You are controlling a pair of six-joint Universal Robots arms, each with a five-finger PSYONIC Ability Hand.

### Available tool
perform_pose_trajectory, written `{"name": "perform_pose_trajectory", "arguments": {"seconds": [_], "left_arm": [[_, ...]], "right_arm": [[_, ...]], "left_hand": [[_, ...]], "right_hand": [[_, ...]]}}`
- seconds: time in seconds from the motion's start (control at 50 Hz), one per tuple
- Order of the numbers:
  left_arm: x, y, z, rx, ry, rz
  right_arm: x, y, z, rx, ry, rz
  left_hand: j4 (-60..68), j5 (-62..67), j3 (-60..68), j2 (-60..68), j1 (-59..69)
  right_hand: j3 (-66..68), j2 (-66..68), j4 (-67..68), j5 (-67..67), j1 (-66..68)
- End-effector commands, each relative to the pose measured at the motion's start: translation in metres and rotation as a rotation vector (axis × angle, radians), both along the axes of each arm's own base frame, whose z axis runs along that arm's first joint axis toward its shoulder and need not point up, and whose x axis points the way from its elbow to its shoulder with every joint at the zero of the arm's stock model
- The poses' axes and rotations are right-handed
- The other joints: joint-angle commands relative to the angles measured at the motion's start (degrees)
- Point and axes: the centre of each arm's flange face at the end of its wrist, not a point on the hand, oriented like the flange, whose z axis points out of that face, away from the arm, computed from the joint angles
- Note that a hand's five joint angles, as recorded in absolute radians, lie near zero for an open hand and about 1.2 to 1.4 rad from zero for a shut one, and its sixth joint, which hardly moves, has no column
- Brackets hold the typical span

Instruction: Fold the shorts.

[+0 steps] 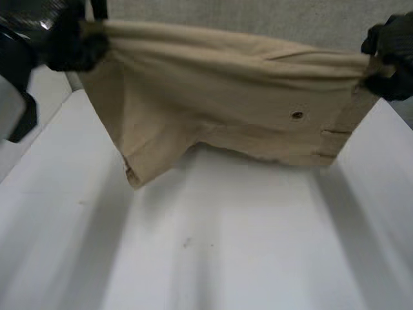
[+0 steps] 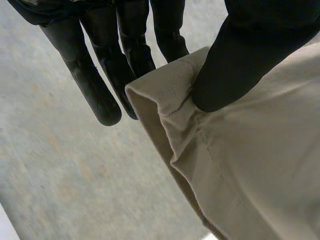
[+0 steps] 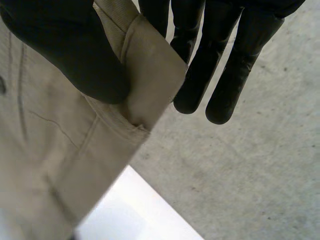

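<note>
The shorts (image 1: 219, 97) are hanging in the air over the far edge of the worktop (image 1: 226, 245), stretched sideways between the two hands so that the cloth is hanging down, still wrinkled along the top. The left hand (image 1: 71, 42) is grasping the top corner at the leg end, its thumb (image 2: 240, 65) pinching the hem against fingers (image 2: 95, 85) that are lying straight behind it. The right hand (image 1: 390, 55) is grasping the opposite top corner at the waistband, thumb (image 3: 75, 50) pressing the band against its straight fingers (image 3: 235, 65). Holding both corners level and apart is keeping the upper edge taut, which seems meant to square the garment before it is laid down for a fold. The lower leg hem (image 1: 132, 174) is sagging toward the worktop's far left; whether it is touching the surface I cannot tell. A button (image 1: 297, 115) is facing the camera near the waistband.
</note>
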Motion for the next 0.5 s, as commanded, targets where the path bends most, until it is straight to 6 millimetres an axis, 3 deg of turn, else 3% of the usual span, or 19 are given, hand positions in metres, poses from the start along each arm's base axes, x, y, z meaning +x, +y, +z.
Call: {"name": "perform_pose_trajectory", "arguments": {"seconds": [0.02, 0.14, 0.16, 0.22, 0.32, 0.36, 0.38, 0.42, 0.5], "left_arm": [[0.005, 0.008, -0.003, 0.035, -0.020, -0.003], [-0.012, -0.016, -0.056, 0.180, -0.118, -0.022], [-0.017, -0.027, -0.072, 0.226, -0.148, -0.024], [-0.023, -0.048, -0.097, 0.288, -0.184, -0.007], [-0.026, -0.119, -0.136, 0.328, -0.204, 0.079], [-0.030, -0.136, -0.136, 0.292, -0.209, 0.091], [-0.034, -0.152, -0.129, 0.225, -0.210, 0.104], [-0.040, -0.165, -0.113, 0.134, -0.202, 0.111], [-0.051, -0.184, -0.052, -0.146, -0.141, 0.153]], "right_arm": [[0.000, 0.004, 0.007, 0.052, 0.020, 0.001], [0.013, -0.019, -0.047, 0.232, 0.052, 0.039], [0.016, -0.021, -0.054, 0.253, 0.060, 0.045], [0.024, -0.030, -0.079, 0.316, 0.099, 0.056], [0.037, -0.048, -0.102, 0.326, 0.145, 0.034], [0.044, -0.054, -0.104, 0.299, 0.141, 0.030], [0.053, -0.061, -0.101, 0.246, 0.132, 0.028], [0.060, -0.068, -0.092, 0.169, 0.117, 0.016], [0.076, -0.085, -0.048, -0.074, -0.006, -0.008]], "left_hand": [[11.28, 14.31, 11.98, 11.39, 15.39], [11.28, 14.31, 11.98, 11.39, 15.39], [11.28, 14.31, 11.98, 11.39, 15.39], [11.28, 14.31, 11.98, 11.39, 15.39], [11.28, 14.31, 11.98, 11.39, 15.39], [11.28, 14.31, 11.98, 11.39, 15.39], [11.28, 14.31, 11.98, 11.39, 15.39], [11.28, 14.31, 11.98, 11.39, 15.39], [11.28, 14.31, 11.98, 11.39, 15.39]], "right_hand": [[12.41, 12.54, 11.77, 13.58, 24.72], [12.41, 12.54, 11.77, 13.58, 24.72], [12.41, 12.54, 11.77, 13.58, 24.72], [12.41, 12.54, 11.77, 13.58, 24.72], [12.41, 12.54, 11.77, 13.58, 24.72], [12.41, 12.54, 11.77, 13.58, 24.72], [12.41, 12.54, 11.77, 13.58, 24.72], [12.41, 12.54, 11.77, 13.58, 24.72], [12.41, 12.54, 11.77, 13.58, 24.72]]}}
